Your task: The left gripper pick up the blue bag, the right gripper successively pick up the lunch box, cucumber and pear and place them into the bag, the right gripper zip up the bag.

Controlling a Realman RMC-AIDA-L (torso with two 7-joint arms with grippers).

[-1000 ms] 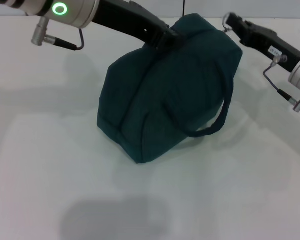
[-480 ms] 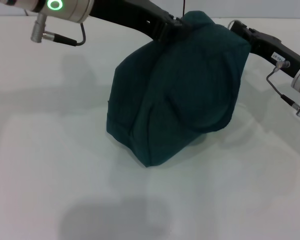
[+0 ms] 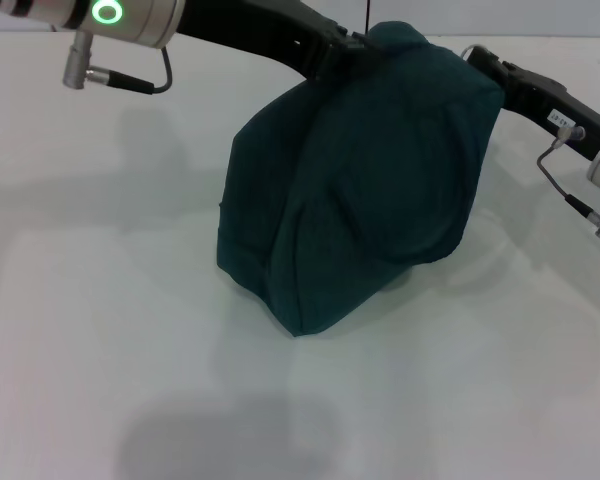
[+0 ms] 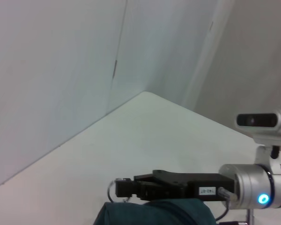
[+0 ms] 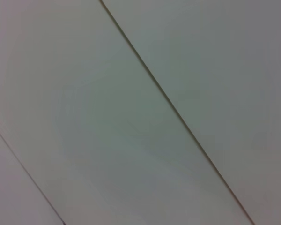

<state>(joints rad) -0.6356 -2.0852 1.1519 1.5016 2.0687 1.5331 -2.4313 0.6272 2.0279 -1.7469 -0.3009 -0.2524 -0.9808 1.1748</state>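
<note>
The blue bag (image 3: 360, 190) rests tilted on the white table (image 3: 100, 300). My left gripper (image 3: 342, 52) is shut on the bag's top edge at the back. At the bag's upper right corner, my right gripper (image 3: 477, 58) meets the fabric. In the left wrist view the right gripper (image 4: 124, 188) is shut just above the bag's top (image 4: 154, 213), with the ring zipper pull (image 4: 113, 192) at its tip. The lunch box, cucumber and pear are out of view.
The white table spreads wide to the left and in front of the bag. Pale walls rise behind the far table edge (image 4: 145, 93). The right wrist view holds only a plain pale surface crossed by thin lines.
The bag has shifted to the right. Its hanging handle loop no longer shows at the right side. The right gripper has shifted slightly right with the bag's corner.
</note>
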